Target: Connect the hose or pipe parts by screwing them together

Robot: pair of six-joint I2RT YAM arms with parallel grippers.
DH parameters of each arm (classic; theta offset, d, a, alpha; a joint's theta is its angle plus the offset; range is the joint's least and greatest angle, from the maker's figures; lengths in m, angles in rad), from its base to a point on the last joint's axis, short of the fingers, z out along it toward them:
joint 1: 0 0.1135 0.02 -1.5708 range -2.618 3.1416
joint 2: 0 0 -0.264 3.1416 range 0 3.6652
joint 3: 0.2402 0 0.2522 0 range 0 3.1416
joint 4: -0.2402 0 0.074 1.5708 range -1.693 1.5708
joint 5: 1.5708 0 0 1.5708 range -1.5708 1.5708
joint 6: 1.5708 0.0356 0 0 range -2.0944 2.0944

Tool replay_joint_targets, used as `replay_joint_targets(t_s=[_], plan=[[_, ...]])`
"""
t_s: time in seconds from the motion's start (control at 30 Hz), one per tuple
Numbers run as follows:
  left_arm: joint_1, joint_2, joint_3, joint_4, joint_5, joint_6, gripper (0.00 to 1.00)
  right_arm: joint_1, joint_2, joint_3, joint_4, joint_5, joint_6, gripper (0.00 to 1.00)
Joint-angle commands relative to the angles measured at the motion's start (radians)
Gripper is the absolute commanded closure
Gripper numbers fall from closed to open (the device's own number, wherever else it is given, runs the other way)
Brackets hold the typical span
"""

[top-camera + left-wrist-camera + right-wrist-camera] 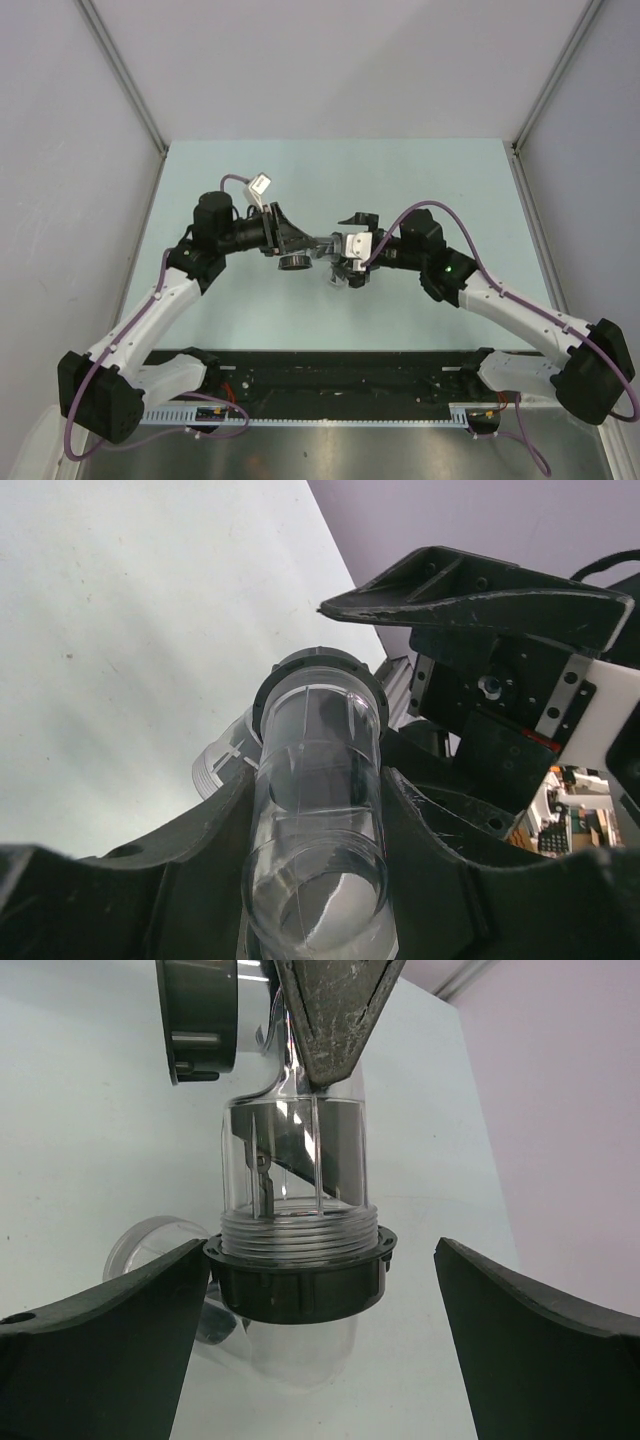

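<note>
My left gripper (298,243) is shut on a clear pipe part (318,780), which sits lengthwise between its fingers, held above the table. A dark ring (320,672) caps the pipe's far end. In the right wrist view the clear pipe (295,1160) hangs down to a threaded section and a black nut (298,1282), with more clear tube below it. A second dark ring (198,1020) sits at the upper left. My right gripper (322,1260) is open around the black nut: its left finger is right at the nut's edge and its right finger stands well clear.
A clear threaded piece (215,765) shows just left of the held pipe, and a clear round piece (150,1250) shows behind the nut. Pale green tabletop (400,180) lies under both grippers. Grey walls enclose the table. Purple cables (430,210) run along the arms.
</note>
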Motion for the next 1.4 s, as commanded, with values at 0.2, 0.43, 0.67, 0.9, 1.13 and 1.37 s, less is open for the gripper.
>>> replay_joint_targets(t_s=[0.2, 0.43, 0.67, 0.9, 1.13, 1.37], plan=[[0.01, -0.006, 0.067, 0.054, 0.118, -0.087, 1.0, 0.018, 0.042, 0.058, -0.015, 0.001, -0.069, 0.1], [0.009, 0.007, 0.058, 0.054, 0.147, -0.043, 1.0, 0.017, 0.066, 0.086, 0.042, -0.091, 0.021, 0.6], [0.009, -0.002, 0.05, 0.055, 0.147, 0.198, 1.0, -0.035, 0.1, 0.153, -0.021, -0.281, 0.162, 0.93], [-0.022, -0.025, 0.06, 0.073, 0.161, 0.451, 1.0, -0.091, 0.167, 0.215, -0.038, -0.411, 0.32, 0.95], [-0.131, -0.051, 0.043, 0.078, 0.185, 0.854, 1.0, -0.135, 0.244, 0.258, -0.041, -0.535, 0.476, 0.99], [-0.201, -0.089, 0.006, 0.078, 0.065, 1.022, 0.9, -0.187, 0.29, 0.269, -0.036, -0.647, 0.537, 1.0]])
